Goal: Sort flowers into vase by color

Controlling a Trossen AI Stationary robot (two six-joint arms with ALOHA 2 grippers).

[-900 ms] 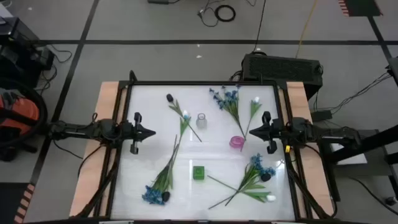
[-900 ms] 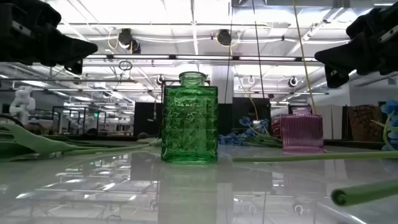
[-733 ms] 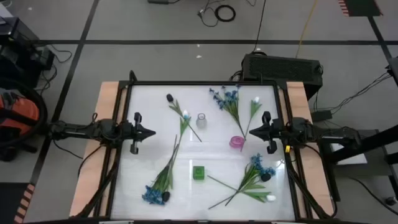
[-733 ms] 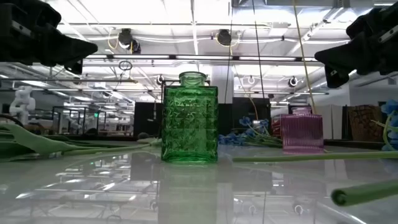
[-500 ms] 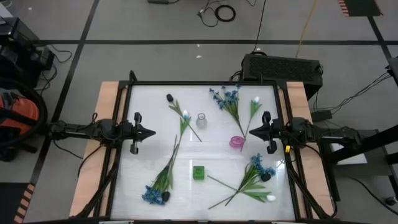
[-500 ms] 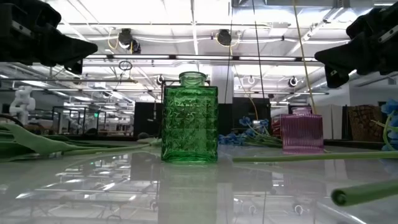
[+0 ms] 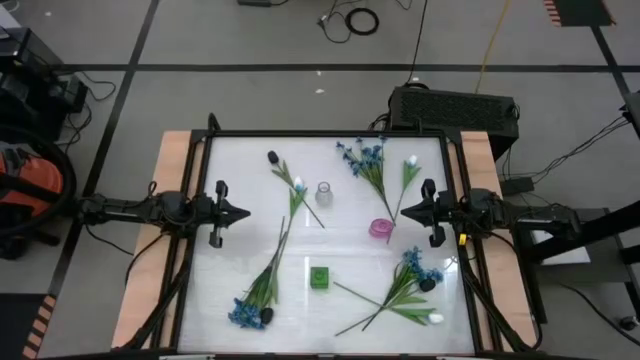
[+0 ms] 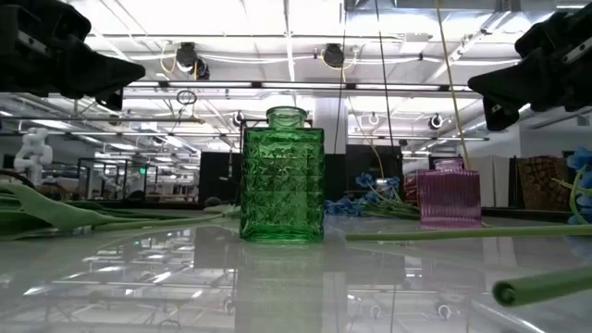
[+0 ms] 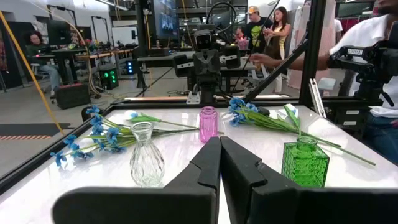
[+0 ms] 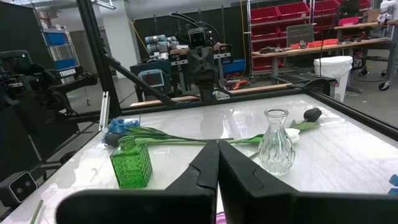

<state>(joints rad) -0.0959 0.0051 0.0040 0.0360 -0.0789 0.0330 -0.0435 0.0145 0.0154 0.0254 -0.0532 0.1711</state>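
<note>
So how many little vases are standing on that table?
3. A clear glass vase stands toward the far middle, a pink vase right of centre, and a green vase nearer the front. None looks hidden.

We see a glossy white table [image 7: 250, 215] carrying a clear vase [image 7: 323, 192], a pink vase [image 7: 381, 229] and a green vase [image 7: 319, 277], with flowers [image 7: 262, 290] lying flat in scattered bunches around them.
</note>
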